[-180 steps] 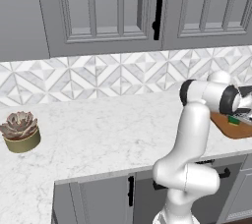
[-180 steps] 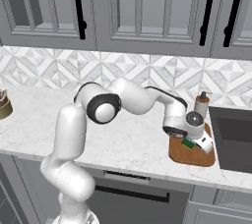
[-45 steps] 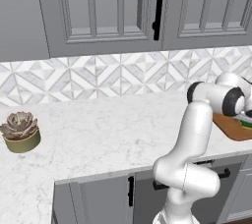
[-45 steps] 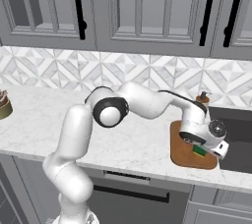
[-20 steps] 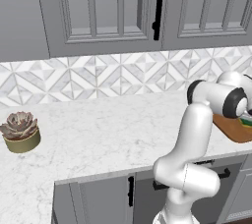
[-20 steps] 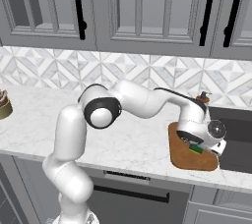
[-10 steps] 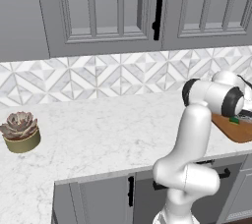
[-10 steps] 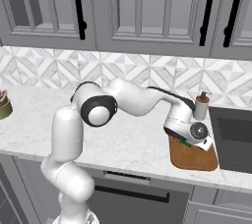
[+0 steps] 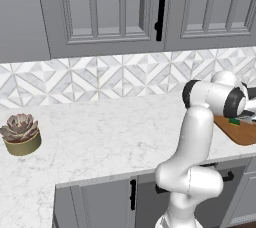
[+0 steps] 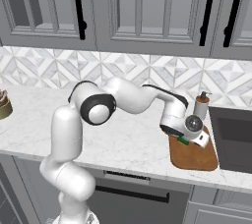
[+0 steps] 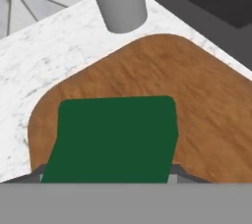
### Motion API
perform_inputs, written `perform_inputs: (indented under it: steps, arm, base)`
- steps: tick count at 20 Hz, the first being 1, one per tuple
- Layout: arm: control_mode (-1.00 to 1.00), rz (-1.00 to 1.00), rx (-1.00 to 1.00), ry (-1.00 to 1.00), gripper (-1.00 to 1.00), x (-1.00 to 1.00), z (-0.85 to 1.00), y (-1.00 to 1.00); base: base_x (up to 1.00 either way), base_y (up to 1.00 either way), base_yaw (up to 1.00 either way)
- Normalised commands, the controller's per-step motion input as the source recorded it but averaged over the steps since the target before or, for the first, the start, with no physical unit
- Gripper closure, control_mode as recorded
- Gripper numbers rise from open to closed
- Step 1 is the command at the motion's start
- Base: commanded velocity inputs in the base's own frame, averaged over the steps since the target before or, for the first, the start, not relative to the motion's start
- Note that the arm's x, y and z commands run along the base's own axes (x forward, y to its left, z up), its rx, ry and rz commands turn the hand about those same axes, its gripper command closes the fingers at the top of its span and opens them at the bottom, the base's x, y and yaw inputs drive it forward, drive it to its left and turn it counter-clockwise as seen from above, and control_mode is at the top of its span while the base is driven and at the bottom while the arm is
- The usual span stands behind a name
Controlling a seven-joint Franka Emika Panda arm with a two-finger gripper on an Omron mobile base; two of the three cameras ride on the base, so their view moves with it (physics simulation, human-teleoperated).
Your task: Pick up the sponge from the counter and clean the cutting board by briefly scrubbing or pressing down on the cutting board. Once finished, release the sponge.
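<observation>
Sponge: a small green-topped block (image 11: 115,139) lay directly under the tool, on the board's back left corner; in the right base view it showed as a green sliver (image 10: 183,140) at the board's back left.
Sponge axis: in the hand view its long side ran across the frame, parallel to the line between the two tips.
Tool: the tool (image 10: 189,137) was clamped on the sponge, jaws drawn in against its sides, with the tips mostly hidden behind the green top.
Key relation: the sponge sat straight ahead of the tool and between it and the board, so pressing meant pushing along the tool's own line. Whether the sponge's underside touched the wood could not be told.
Board: a reddish-brown slab (image 10: 194,155) with rounded corners lay on the table, close beside the sink; most of its surface stretched away from the sponge toward the table's front edge.
Table: white marble top (image 9: 115,137) over grey cabinets.
Soap bottle: grey pump bottle (image 10: 201,105) stood just behind the board.
Sink: dark basin (image 10: 236,137) right of the board.
Plant: potted succulent (image 9: 20,133) far off at the table's left end.
Step, judged: scrubbing appeared under way; release not yet done.
</observation>
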Motion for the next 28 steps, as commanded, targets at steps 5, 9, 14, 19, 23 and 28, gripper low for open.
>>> perform_inputs:
  steps: [5,9,14,19,23,28]
  arm:
    - [-1.00,0.00,0.00,0.00,1.00,-0.61,-0.03,0.00]
    - [-1.00,0.00,0.00,0.00,1.00,-0.52,-0.01,-0.01]
    - [-1.00,0.00,0.00,0.00,1.00,-0.26,-0.01,-0.01]
    - [-1.00,0.00,0.00,0.00,1.00,0.07,-0.01,0.00]
    - [-1.00,0.00,0.00,0.00,1.00,0.51,-0.03,0.00]
    - [-1.00,0.00,0.00,0.00,1.00,0.59,-0.04,0.00]
  base:
    - [0.00,0.00,0.00]
    - [0.00,0.00,0.00]
    - [0.00,0.00,0.00]
    - [0.00,0.00,0.00]
    - [0.00,0.00,0.00]
    - [0.00,0.00,0.00]
